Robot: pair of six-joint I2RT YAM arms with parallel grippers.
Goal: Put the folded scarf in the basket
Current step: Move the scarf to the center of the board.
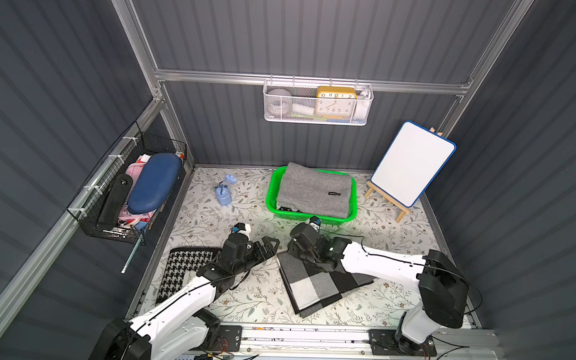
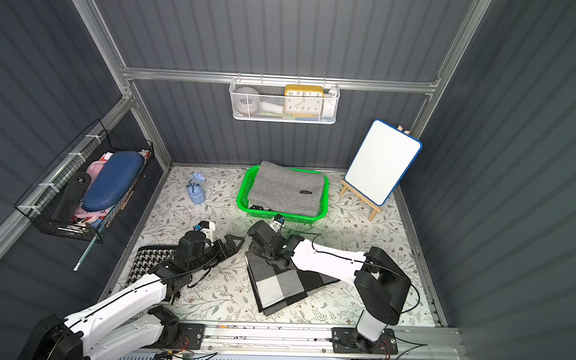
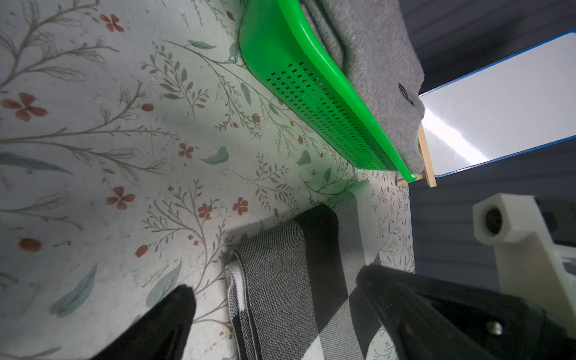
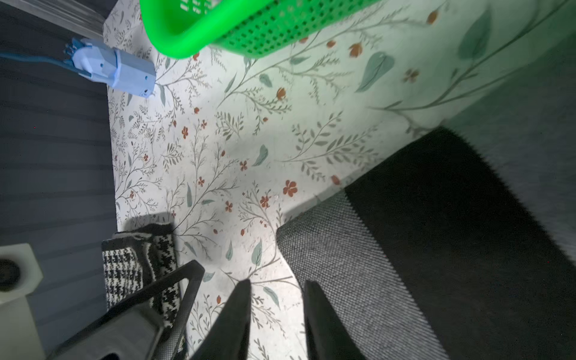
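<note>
Floral-print tabletop (image 1: 210,217), job looks part done. The bright green perforated plastic basket (image 1: 311,218) at the back holds one folded plain grey scarf (image 1: 313,189), which fills it to the rim. The folded black, grey and white check scarf (image 1: 315,287), likely the one in hand, lies flat on the table in front of the basket and apart from it, not lifted. It is woven and layered, with edges roughly square. Both arms are at it: left gripper (image 3: 274,286) spread wide, straddling one edge, holding nothing; right gripper (image 4: 276,283) at a corner, fingers narrowly parted, bare table between them, nothing gripped.
</note>
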